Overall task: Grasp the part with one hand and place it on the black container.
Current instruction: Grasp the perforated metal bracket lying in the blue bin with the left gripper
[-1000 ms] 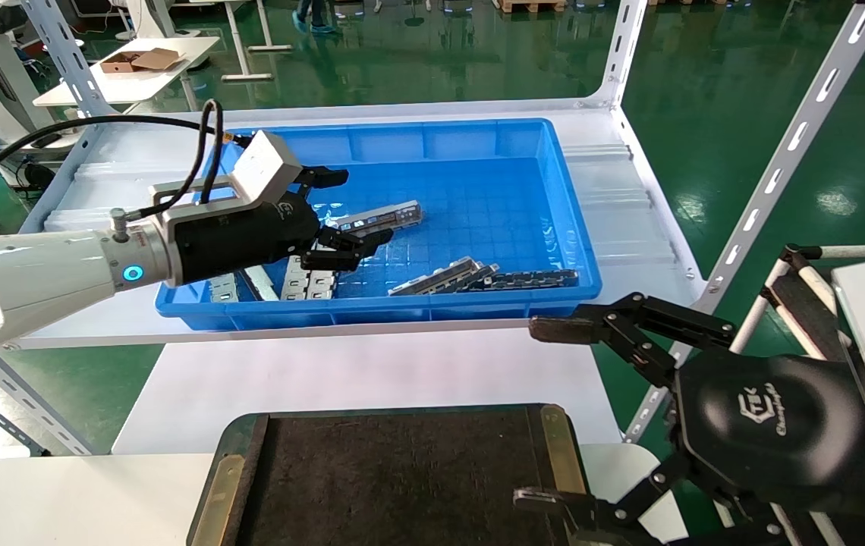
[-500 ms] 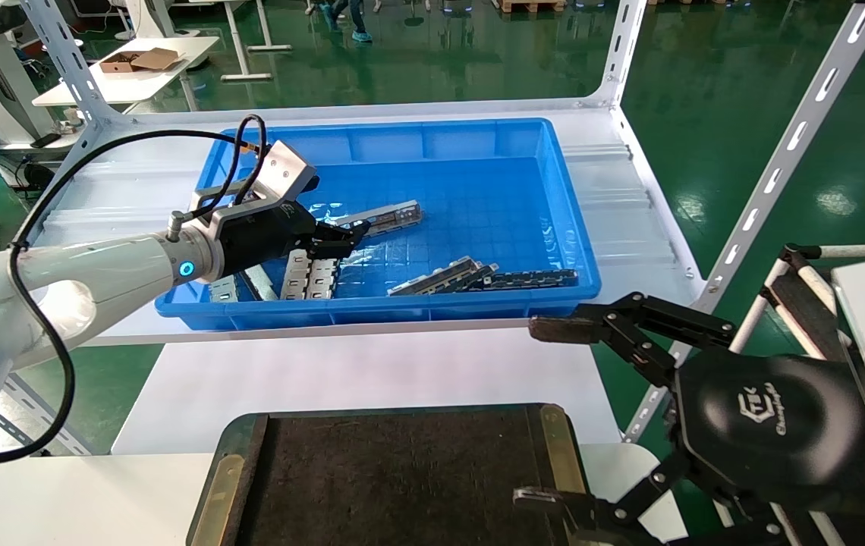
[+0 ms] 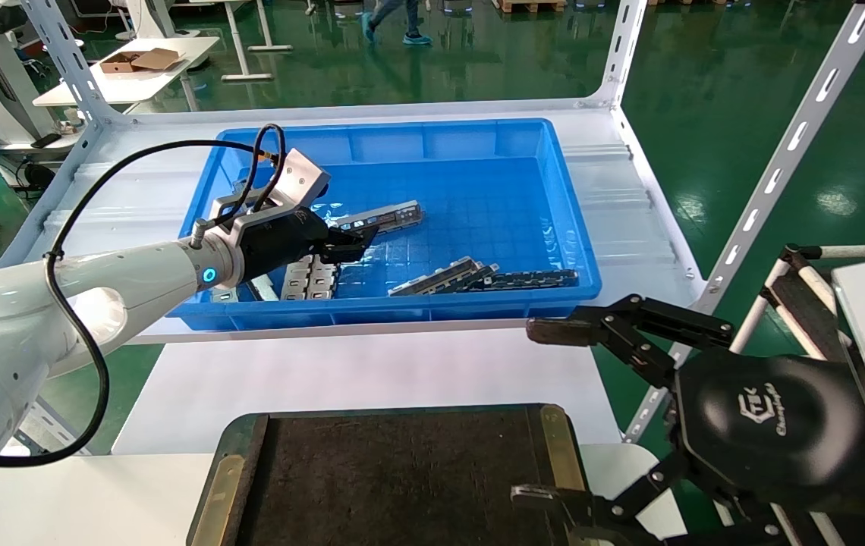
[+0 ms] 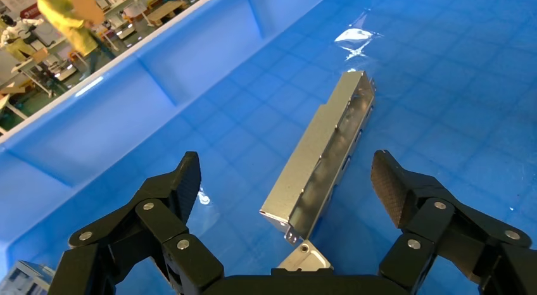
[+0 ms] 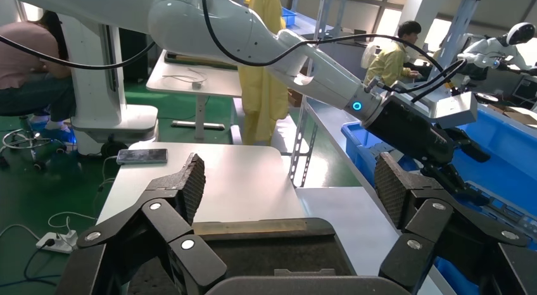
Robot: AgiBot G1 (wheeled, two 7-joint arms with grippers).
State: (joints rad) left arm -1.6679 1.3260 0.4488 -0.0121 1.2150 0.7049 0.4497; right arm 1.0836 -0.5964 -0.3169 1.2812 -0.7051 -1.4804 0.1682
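Left gripper [image 3: 353, 244] down inside blue bin [image 3: 478, 140], fingers [image 4: 180, 184] spread wide either side of silver part [image 4: 326, 159], nothing clamped yet. Part lies flat on bin floor, near bin's left half. Right gripper [image 3: 546, 413] parked wide open, empty, beside black container [image 3: 394, 485], which sits on bench in front of bin.

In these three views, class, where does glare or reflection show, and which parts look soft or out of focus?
Head view: ceiling lights mirror off the glossy green floor; the right gripper looms large. Left wrist view: a bright glint sits on the blue bin floor beyond the part, which shines; the left gripper is open around it; the background is soft. Right wrist view: bright windows wash out the back.
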